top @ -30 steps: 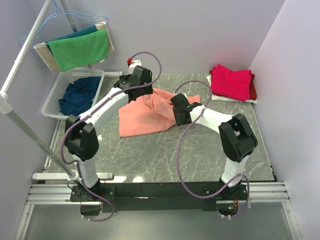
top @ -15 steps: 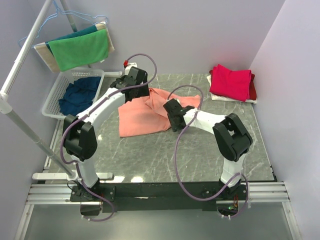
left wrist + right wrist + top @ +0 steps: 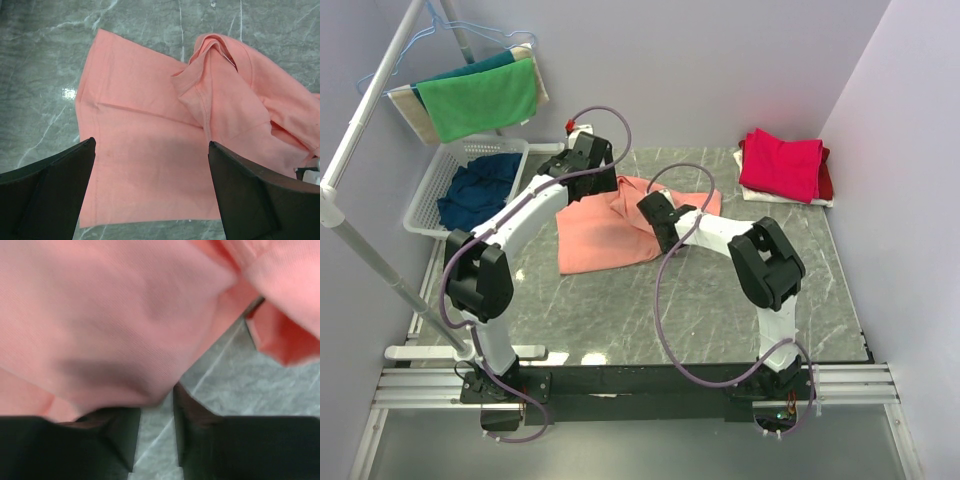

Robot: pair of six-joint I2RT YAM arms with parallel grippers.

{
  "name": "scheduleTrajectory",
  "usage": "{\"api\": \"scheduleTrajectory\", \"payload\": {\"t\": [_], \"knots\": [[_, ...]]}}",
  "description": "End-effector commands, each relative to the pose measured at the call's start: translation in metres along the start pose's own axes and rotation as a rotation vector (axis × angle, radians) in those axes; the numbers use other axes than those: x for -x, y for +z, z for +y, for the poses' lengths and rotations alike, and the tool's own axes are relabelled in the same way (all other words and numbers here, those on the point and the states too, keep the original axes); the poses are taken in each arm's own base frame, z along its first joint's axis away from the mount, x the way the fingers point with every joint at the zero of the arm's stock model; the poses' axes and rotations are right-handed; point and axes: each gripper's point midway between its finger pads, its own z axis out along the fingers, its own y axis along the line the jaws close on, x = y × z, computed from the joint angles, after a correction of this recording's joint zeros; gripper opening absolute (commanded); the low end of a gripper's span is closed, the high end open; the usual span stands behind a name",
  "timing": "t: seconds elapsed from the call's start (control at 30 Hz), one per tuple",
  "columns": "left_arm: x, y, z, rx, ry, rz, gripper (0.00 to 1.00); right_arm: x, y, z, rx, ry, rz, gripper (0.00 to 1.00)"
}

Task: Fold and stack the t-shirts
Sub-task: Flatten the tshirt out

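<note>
The salmon-orange t-shirt (image 3: 605, 230) lies crumpled on the marble table, with one flat panel and a bunched sleeve and collar part (image 3: 220, 85). My left gripper (image 3: 588, 165) hovers above the shirt's far edge. Its jaws are wide open and empty, and the flat panel (image 3: 150, 160) shows between them. My right gripper (image 3: 655, 215) is low at the shirt's right side. Its jaws are nearly together, and a fold of the salmon shirt (image 3: 125, 340) drapes over their tips. A folded crimson-pink t-shirt on a red one (image 3: 782, 165) sits at the far right corner.
A white basket (image 3: 425, 205) at the left holds dark navy clothing (image 3: 478, 188). Green, teal and beige cloths (image 3: 480, 95) hang on a rack above it. A white rail (image 3: 360, 255) slants along the left. The table's front edge (image 3: 700, 355) is near the arm bases.
My right gripper has moved slightly left. My left gripper has shifted slightly toward the front. The shirt's raised middle has settled lower.
</note>
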Motion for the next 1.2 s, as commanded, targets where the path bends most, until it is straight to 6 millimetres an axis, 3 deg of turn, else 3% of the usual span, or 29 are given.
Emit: {"api": "scheduleTrajectory", "payload": {"t": [0.0, 0.1, 0.3, 0.5, 0.6, 0.73, 1.0, 1.17], "knots": [[0.024, -0.020, 0.000, -0.029, -0.007, -0.055, 0.99, 0.003, 0.008, -0.001, -0.036, 0.004, 0.006, 0.16], [0.025, -0.021, 0.003, -0.026, -0.013, -0.060, 0.99, 0.004, 0.003, -0.010, -0.073, 0.023, -0.003, 0.00], [0.024, -0.025, 0.008, -0.029, -0.016, -0.065, 0.99, 0.013, -0.031, -0.028, -0.094, 0.058, -0.023, 0.00], [0.022, -0.029, 0.014, -0.021, -0.022, -0.069, 0.99, 0.023, -0.089, -0.042, -0.022, 0.082, -0.062, 0.00], [0.019, -0.028, 0.018, -0.016, -0.022, -0.061, 0.99, 0.039, -0.128, -0.047, 0.050, 0.108, -0.129, 0.00], [0.014, -0.031, 0.019, -0.024, -0.025, -0.054, 0.99, 0.057, -0.157, -0.051, 0.100, 0.122, -0.184, 0.00], [0.011, -0.047, 0.020, -0.066, -0.051, -0.057, 0.99, 0.066, -0.169, -0.030, 0.235, 0.135, -0.185, 0.00], [-0.002, -0.063, 0.021, -0.129, -0.070, -0.041, 0.99, 0.074, -0.179, -0.023, 0.303, 0.137, -0.184, 0.00]]}}
